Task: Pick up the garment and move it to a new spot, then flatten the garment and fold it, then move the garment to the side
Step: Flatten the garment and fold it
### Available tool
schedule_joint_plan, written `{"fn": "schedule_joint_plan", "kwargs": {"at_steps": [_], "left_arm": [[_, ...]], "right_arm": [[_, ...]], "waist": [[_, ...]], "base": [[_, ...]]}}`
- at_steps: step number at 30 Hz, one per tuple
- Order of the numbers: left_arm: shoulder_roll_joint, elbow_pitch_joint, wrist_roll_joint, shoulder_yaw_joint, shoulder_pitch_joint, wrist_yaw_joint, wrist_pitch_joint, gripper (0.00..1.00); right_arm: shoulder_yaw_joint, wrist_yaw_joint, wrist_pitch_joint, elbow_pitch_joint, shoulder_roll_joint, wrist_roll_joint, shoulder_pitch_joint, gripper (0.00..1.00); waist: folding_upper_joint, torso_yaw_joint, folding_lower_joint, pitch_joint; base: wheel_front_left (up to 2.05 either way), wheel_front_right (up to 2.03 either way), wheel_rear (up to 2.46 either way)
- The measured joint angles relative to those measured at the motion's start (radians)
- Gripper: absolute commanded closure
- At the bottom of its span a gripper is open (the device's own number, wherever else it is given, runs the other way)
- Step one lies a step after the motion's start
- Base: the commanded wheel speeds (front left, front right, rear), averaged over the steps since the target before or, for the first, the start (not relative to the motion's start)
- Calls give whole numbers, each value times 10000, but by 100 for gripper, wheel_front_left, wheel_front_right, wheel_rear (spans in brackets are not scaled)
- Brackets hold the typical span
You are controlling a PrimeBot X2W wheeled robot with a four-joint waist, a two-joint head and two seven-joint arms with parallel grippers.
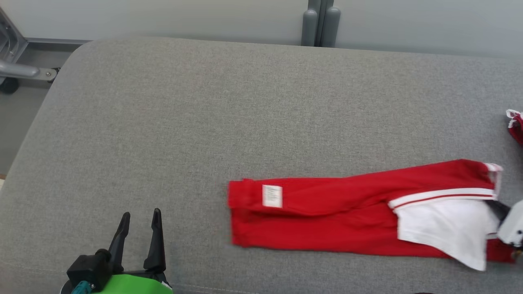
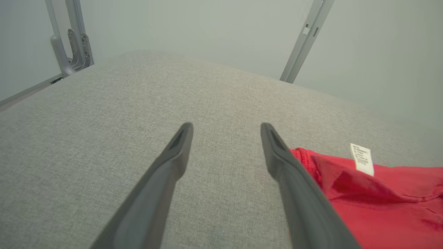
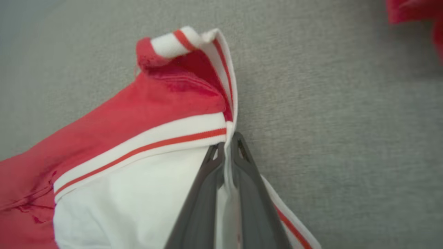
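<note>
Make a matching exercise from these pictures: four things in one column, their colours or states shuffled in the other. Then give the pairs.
1 left end effector
2 right end effector
3 label
4 cushion

A grey
B shut on the garment edge
C open, holding nothing
D white

Pairs: 1-C, 2-B, 3-D, 4-A

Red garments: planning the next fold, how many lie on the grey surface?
2. The long red garment lies at the near right, its white-trimmed end pinched by the right hand. A second red piece sits at the right edge, mostly cut off.
</note>
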Motion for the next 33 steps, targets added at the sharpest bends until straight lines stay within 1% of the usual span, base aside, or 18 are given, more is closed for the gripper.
{"fn": "schedule_joint_plan", "kwargs": {"at_steps": [2, 4, 7, 9, 10, 12, 16, 19, 21, 22, 24, 27, 28, 29, 31, 33], "left_arm": [[59, 96, 0, -117, -1, -13, 0, 0], [130, 194, -25, -247, 0, -15, 0, 0], [280, 314, -84, -384, 15, -15, 0, 0], [366, 399, -171, -537, 32, -15, 0, 0], [380, 435, -192, -583, 56, -15, 0, 0], [405, 481, -221, -581, 97, -15, 0, 0], [412, 571, -222, -583, 211, -15, 0, 0], [382, 583, -222, -570, 217, -15, 0, 0], [359, 581, -222, -518, 217, -15, 0, 0], [347, 591, -222, -497, 216, -15, 0, 0], [336, 623, -222, -525, 212, -15, 0, 0], [389, 671, -98, -763, 166, -15, 0, 0], [395, 742, -94, -915, 120, -15, 0, 0], [397, 769, -86, -988, 103, -15, 0, 0], [422, 819, -82, -1152, 18, -15, 0, 0], [456, 872, -69, -1371, -75, -15, 0, 0]], "right_arm": [[-288, -2, 100, 357, -656, 151, 12, 100], [-594, -2, 117, 756, -1181, 190, 61, 100], [-1003, -4, 178, 1191, -1655, 316, 68, 100], [-1053, -6, 334, 1154, -1818, 330, 65, 100], [-1020, -12, 454, 951, -1839, 349, 67, 100], [-846, -13, 765, 167, -1758, 493, 74, 100], [-449, -13, 1281, -1996, -1419, 989, 434, 100], [-109, -13, 1590, -3503, -1248, 1122, 835, 100], [232, -13, 1764, -4405, -980, 997, 933, 100], [405, -13, 1758, -4784, -802, 725, 934, 100], [713, -13, 1810, -5196, -261, 330, 864, 100], [965, -13, 1708, -5053, 1124, -458, 523, 100], [1095, -13, 1494, -4686, 2169, -1095, 193, 100], [1156, -13, 1413, -4420, 2681, -1388, 74, 100], [1283, -13, 1233, -3919, 3578, -1996, -83, 100], [1409, -13, 1175, -3423, 4213, -2500, -264, 100]], "waist": [[0, -19, 0, -74], [0, -8, 0, -188], [1, 5, 0, -369], [1, -6, 0, -483], [0, -17, 0, -534], [1, -47, 0, -629], [0, -132, 0, -762], [1, -163, 0, -809], [0, -188, 0, -796], [0, -207, 0, -789], [0, -263, 0, -758], [0, -366, 0, -654], [0, -422, 0, -557], [0, -446, 0, -513], [0, -472, 0, -411], [0, -474, 0, -306]], "base": [[0, 0, 0], [0, 0, 0], [0, 0, 0], [0, 0, 0], [0, 0, 0], [0, 0, 0], [0, 0, 0], [0, 0, 0], [0, 0, 0], [0, 0, 0], [0, 0, 0], [0, 0, 0], [0, 0, 0], [0, 0, 0], [0, 0, 0], [0, 0, 0]]}}
